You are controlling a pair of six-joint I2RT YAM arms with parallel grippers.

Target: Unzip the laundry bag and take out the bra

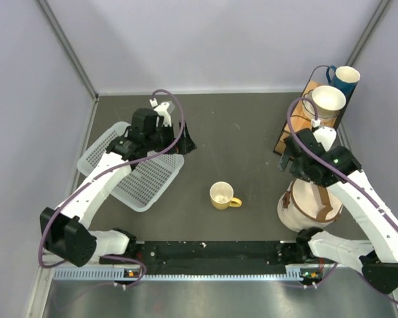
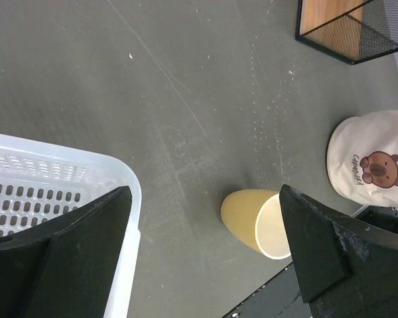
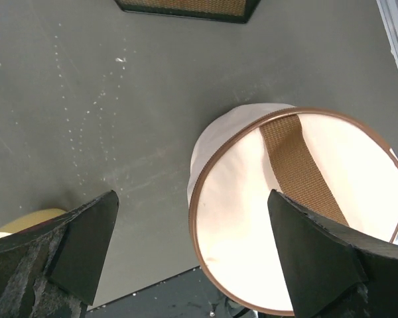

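Note:
The laundry bag (image 1: 310, 207) is a cream round pouch with brown trim and a brown strap (image 3: 295, 162). It stands zipped shut at the front right and shows in the right wrist view (image 3: 278, 225) and the left wrist view (image 2: 371, 162), where a bear print faces the camera. The bra is hidden. My right gripper (image 1: 286, 159) is open and empty, hovering just above and behind the bag, its midpoint (image 3: 192, 255) over the bag's left rim. My left gripper (image 1: 186, 140) is open and empty, at the white basket's right edge (image 2: 205, 248).
A white plastic lattice basket (image 1: 140, 180) lies at the left, under my left arm (image 2: 129, 199). A yellow mug (image 1: 223, 196) stands mid-table (image 2: 255, 222). A wire rack with a wooden base (image 1: 288, 132) holds cups (image 1: 328, 101) at the back right.

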